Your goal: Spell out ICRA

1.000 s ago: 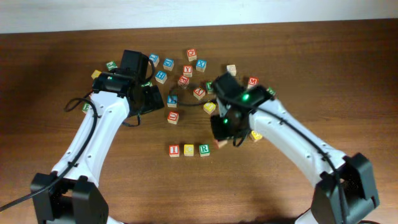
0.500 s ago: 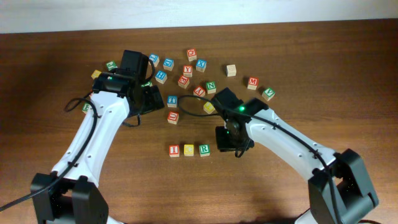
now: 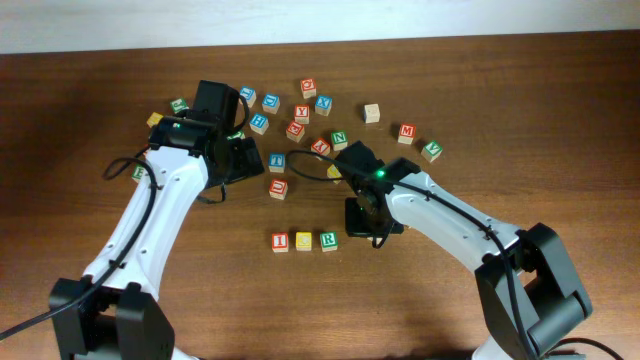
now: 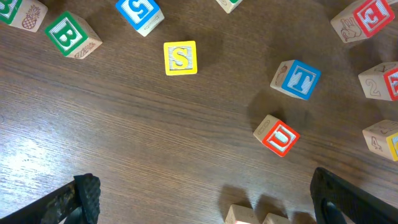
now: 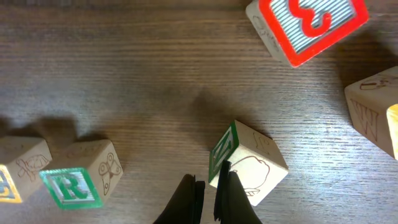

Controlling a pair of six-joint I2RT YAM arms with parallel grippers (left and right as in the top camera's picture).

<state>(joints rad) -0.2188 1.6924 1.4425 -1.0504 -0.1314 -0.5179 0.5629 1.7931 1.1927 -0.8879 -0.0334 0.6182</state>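
Small wooden cubes red-printed I (image 3: 280,241), yellow C (image 3: 304,241), green-printed R (image 3: 328,240) sit in a row near-centre on the grainy counter (image 3: 520,90). Right hand (image 5: 208,194) is nearly closed and empty, at a skewed green-edged cube (image 5: 252,163) right of R. Left hand (image 4: 205,190) is wide open and empty.

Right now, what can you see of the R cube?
The R cube is pale wood, with a green R in a green-framed striped panel on top and an outline butterfly on one side. It sits flat on the table, at the right end of the row, close beside the C cube. Nothing grips it.
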